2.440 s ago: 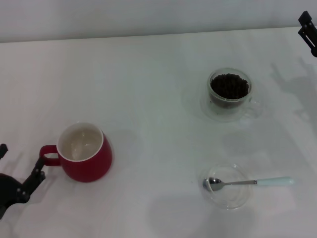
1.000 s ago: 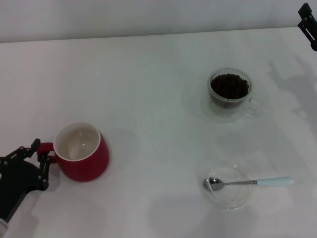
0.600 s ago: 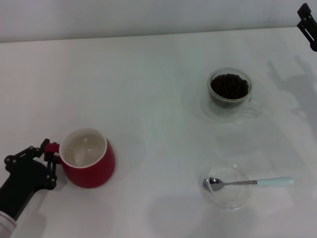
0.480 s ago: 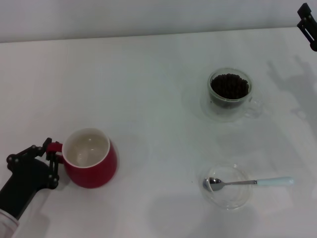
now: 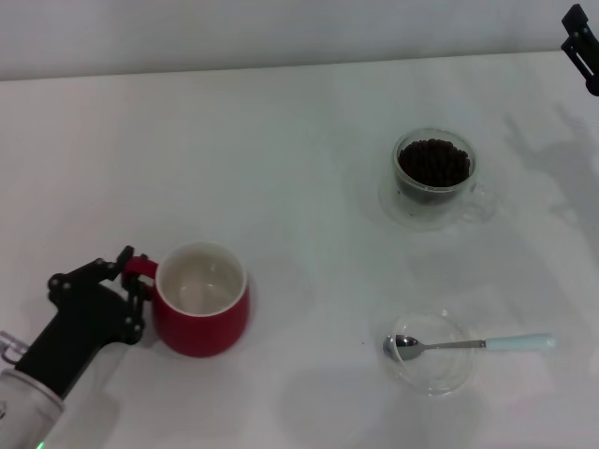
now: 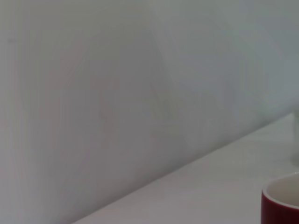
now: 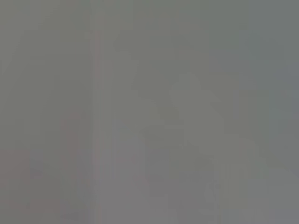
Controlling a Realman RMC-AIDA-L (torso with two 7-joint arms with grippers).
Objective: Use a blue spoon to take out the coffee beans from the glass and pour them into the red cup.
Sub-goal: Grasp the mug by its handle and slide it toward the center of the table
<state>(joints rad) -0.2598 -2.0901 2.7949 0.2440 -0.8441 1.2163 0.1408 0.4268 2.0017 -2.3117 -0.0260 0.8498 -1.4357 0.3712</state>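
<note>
Red glossy ceramic mug (image 5: 201, 301) near the table's (image 5: 281, 140) left front edge, handle clamped by left gripper (image 5: 131, 281); slide it level, gently toward the bean-filled glass (image 5: 433, 178).

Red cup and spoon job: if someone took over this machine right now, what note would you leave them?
Left gripper is closed on the handle of the glossy red ceramic cup, front left on the white table.
Right gripper is parked far right, idle.
Pale-blue-handled metal spoon lies across a shallow clear dish, untouched.
Dark coffee beans fill the clear glass.
Done: no scooping. Left: everything.
</note>
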